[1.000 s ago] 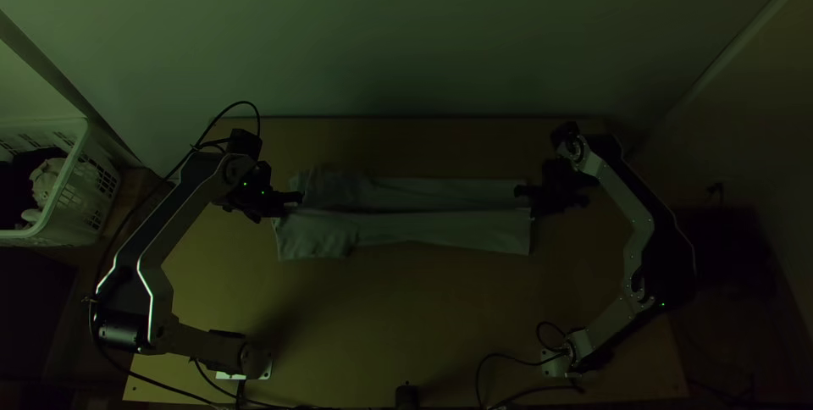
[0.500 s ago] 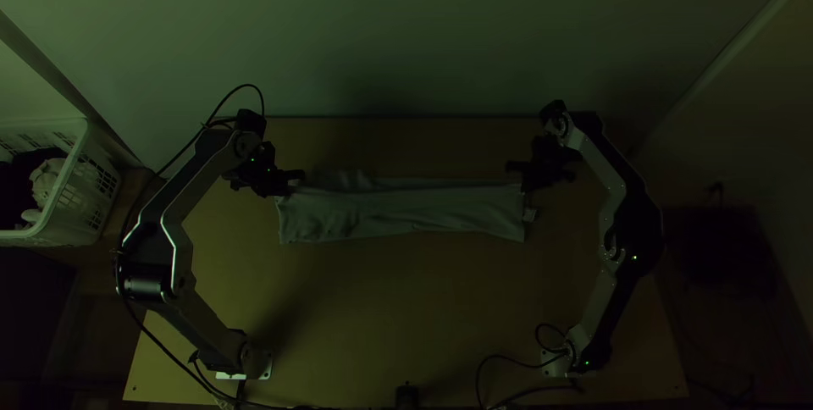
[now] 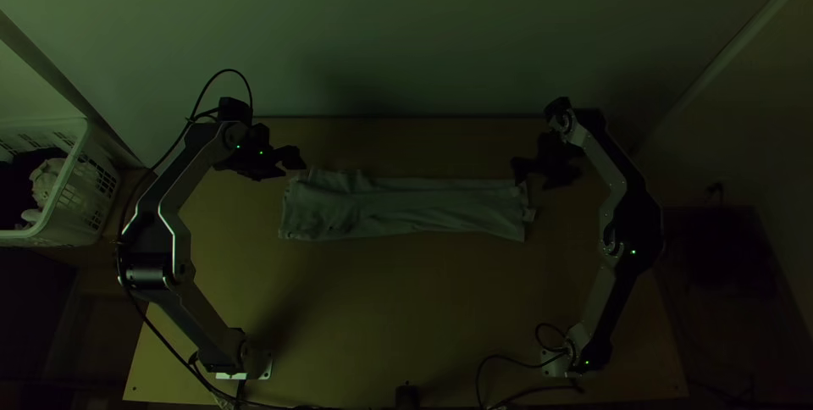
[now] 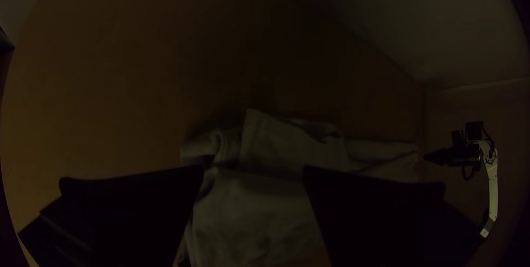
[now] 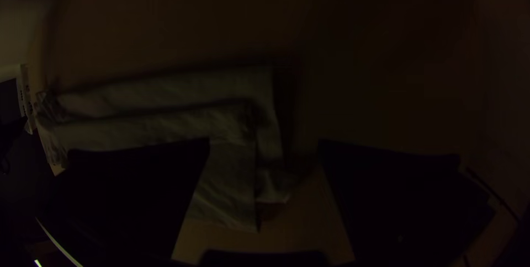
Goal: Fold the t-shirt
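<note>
"Top view: where's the left claw (image 3: 293,158)?"

"Just beyond the far left corner of the T-shirt (image 3: 398,207), fingers spread wide, gripping nothing. Its wrist view shows cloth through the gap between them."

"And the right claw (image 3: 518,170)?"

"By the far right corner, its fingers wide apart too, nothing held."

"How does the T-shirt lie?"

"In a long strip running left to right, folded in layers, rumpled at the left end. A small pale tab (image 3: 529,215) pokes out at the right end."

"Much room around it?"

"Most is on the near side: a broad stretch of desk (image 3: 406,300) down to the near edge. Toward the far edge there's a narrower band of wood, then the wall (image 3: 406,29). Both ends stop well short of the side edges, though the arms stand there."

"Past the left edge?"

"A white basket (image 3: 95,194) with cloth inside."
</note>
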{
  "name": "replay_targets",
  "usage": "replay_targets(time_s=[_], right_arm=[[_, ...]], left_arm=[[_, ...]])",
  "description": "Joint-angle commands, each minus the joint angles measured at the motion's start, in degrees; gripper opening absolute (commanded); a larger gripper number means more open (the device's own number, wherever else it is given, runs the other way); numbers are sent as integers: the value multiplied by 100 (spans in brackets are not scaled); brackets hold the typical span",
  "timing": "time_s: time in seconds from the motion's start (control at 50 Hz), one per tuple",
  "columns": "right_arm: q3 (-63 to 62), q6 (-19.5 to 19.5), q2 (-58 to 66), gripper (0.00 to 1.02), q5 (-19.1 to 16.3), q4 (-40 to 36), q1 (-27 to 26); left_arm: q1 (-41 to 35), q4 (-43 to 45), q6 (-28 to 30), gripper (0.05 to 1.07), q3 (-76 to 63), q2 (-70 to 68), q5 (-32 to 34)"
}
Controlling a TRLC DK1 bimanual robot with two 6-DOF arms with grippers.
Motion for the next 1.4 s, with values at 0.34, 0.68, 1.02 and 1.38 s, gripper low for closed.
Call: replay_targets(time_s=[0.34,0.68,1.02,1.38], right_arm=[[4,97,-1215,99,-284,-10,-184],[-190,124,-1751,99,-293,-98,-96],[-708,203,-2190,99,-284,-89,-26],[-858,229,-2340,99,-284,-89,36]], left_arm=[[989,-96,1465,103,-1271,-364,1874],[1428,-8,2352,103,-1912,-65,2093],[1244,159,2625,103,-2079,603,2085],[259,994,1544,103,-2343,445,2093]])
